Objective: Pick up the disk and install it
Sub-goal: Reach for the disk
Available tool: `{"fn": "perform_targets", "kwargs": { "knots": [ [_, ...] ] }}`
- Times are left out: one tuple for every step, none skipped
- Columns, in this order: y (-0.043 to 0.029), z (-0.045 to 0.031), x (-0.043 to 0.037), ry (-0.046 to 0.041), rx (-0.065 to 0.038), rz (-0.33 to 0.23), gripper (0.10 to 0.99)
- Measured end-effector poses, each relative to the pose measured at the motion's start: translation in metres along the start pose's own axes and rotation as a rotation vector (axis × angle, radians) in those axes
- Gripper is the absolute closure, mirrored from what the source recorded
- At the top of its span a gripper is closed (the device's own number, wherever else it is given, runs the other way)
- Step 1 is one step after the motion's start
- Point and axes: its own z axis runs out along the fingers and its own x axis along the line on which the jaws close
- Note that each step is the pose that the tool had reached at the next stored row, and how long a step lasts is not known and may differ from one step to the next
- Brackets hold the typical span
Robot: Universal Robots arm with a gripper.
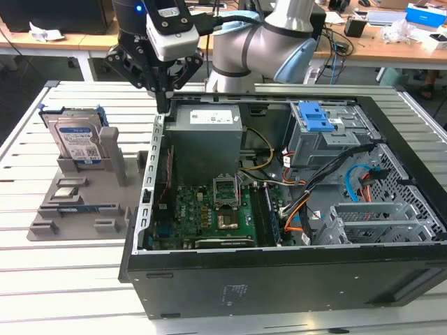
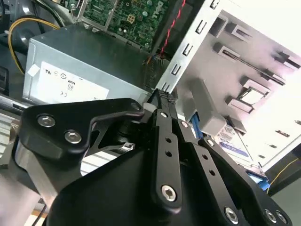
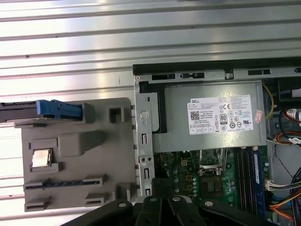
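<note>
Status: disk not yet picked up. My hand [image 1: 163, 105] hangs above the side wall of the open computer case [image 1: 279, 279], over the edge nearest the power supply [image 1: 206, 136]. In the second wrist view its fingers run narrow, tips together, nothing held.

The disk [image 1: 78, 139] stands on edge in a slot of the grey holder [image 1: 84, 202] on the desk [image 1: 42, 279], to the exterior view's left of the case and apart from my hand. Judgement: upright storage leaves its top edge and blue side rails free for a grasp from above. A small square chip [image 3: 41, 158] lies flat in another recess of the holder.

The case lies on its side, lid off, presumably so the blue-topped drive cage [image 1: 318, 132] can be reached from above.
</note>
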Motion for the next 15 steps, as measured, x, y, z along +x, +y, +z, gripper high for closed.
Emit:
{"fn": "perform_targets", "kwargs": {
  "knots": [
    [-0.0007, -0.0002, 0.0089, 0.0000, 0.000, 0.000, 0.980],
    [-0.0008, -0.0003, 0.0107, 0.0000, 0.000, 0.000, 0.980],
    [-0.0010, -0.0003, 0.0132, 0.0000, 0.000, 0.000, 0.980],
    [-0.0013, -0.0005, 0.0174, 0.0000, 0.000, 0.000, 0.980],
    [-0.0015, -0.0005, 0.0195, 0.0000, 0.000, 0.000, 0.980],
    [-0.0016, -0.0006, 0.0211, 0.0000, 0.000, 0.000, 0.980],
    [-0.0018, -0.0006, 0.0236, 0.0000, 0.000, 0.000, 0.980],
    [-0.0019, -0.0007, 0.0255, 0.0000, 0.000, 0.000, 0.980],
    [-0.0021, -0.0008, 0.0273, 0.0000, 0.000, 0.000, 0.980],
    [-0.0022, -0.0008, 0.0293, 0.0000, 0.000, 0.000, 0.980],
    [-0.0023, -0.0008, 0.0308, 0.0001, 0.000, 0.000, 0.980],
    [-0.0025, -0.0009, 0.0329, 0.0000, 0.000, 0.000, 0.980],
    [-0.0026, -0.0009, 0.0345, -0.0001, 0.000, 0.000, 0.980],
    [-0.0027, -0.0009, 0.0360, -0.0001, 0.000, 0.000, 0.980],
    [-0.0028, -0.0010, 0.0376, 0.0000, 0.000, 0.000, 0.980]
  ]
}}
